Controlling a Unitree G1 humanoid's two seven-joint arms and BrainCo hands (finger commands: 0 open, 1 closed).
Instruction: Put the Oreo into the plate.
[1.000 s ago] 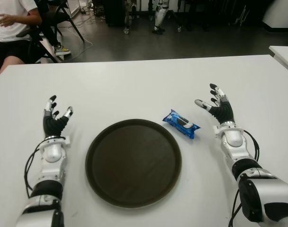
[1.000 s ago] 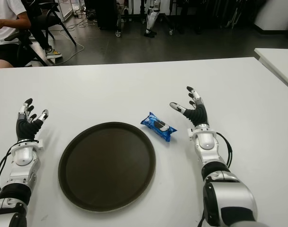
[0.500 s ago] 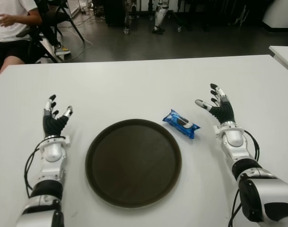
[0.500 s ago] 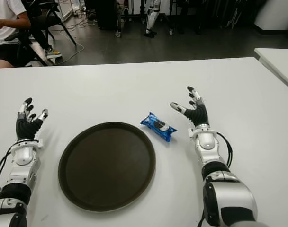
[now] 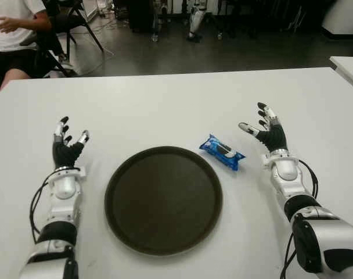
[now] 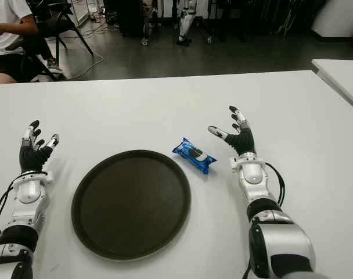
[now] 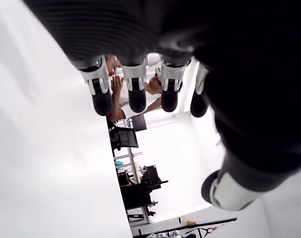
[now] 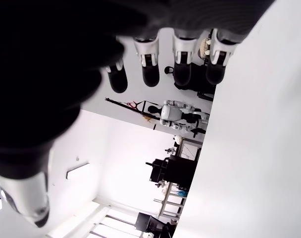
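Observation:
A blue Oreo pack (image 5: 222,151) lies on the white table (image 5: 165,110), just off the right rim of a round dark brown plate (image 5: 164,199). The plate holds nothing. My right hand (image 5: 265,131) is to the right of the pack, a short gap away, fingers spread and holding nothing. My left hand (image 5: 66,141) shows to the left of the plate, fingers also spread and empty. Both wrist views show only straight fingers (image 8: 150,64) against the room.
A person (image 5: 17,32) sits on a chair beyond the table's far left corner. A second white table's corner (image 5: 348,67) is at the far right. Chairs and robot legs stand on the dark floor behind.

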